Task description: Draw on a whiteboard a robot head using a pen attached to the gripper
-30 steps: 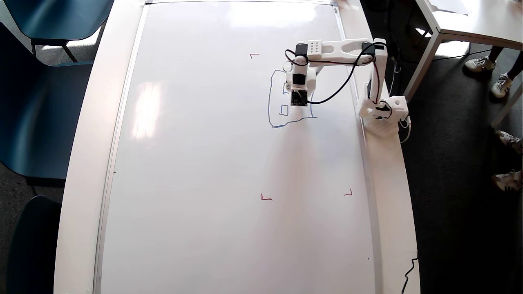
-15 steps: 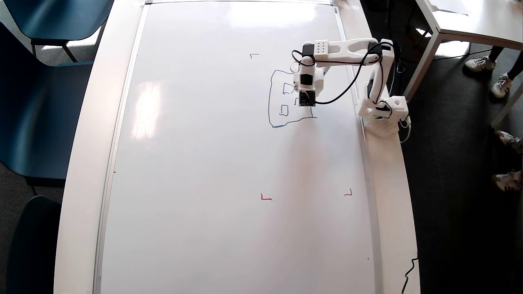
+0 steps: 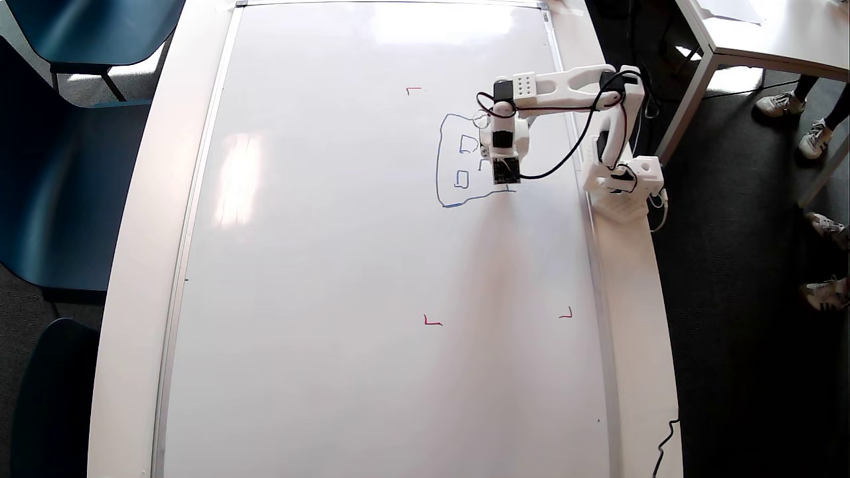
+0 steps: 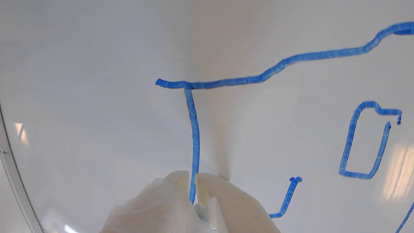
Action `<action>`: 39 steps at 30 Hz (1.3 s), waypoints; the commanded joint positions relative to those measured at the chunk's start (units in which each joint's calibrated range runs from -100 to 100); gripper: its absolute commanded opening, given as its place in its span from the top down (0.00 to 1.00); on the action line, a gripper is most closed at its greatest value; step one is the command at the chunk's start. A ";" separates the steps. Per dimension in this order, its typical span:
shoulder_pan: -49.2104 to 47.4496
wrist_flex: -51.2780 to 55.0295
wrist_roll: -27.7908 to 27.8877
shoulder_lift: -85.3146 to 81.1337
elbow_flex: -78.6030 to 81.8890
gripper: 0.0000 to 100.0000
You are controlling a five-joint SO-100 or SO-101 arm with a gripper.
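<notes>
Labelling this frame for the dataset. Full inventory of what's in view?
whiteboard: 1, glossy white with silver frame, lying flat and covering most of the table.
robot head: 1, unfinished blue outline with small rectangles inside, upper right area of the board in the overhead view.
corner marks: 3 visible, red, on the board around the drawing zone.
table: 1, white, rim showing around the board.
chairs: 3 partly visible, dark blue, along the left edge.
second table: 1, white, top right.
shoes: several, white, on the dark floor at right.
arm base: 1, white, on the right table rim.
tool: 1, white, over the drawing's right side; pen not clearly visible.
</notes>
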 commanded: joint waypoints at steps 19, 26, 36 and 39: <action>-0.29 0.77 -0.21 11.30 -17.13 0.99; 0.15 3.64 -0.31 7.70 -18.31 0.99; 0.15 10.07 -2.94 1.91 -27.57 0.99; 1.33 9.46 -3.00 7.02 -28.39 0.99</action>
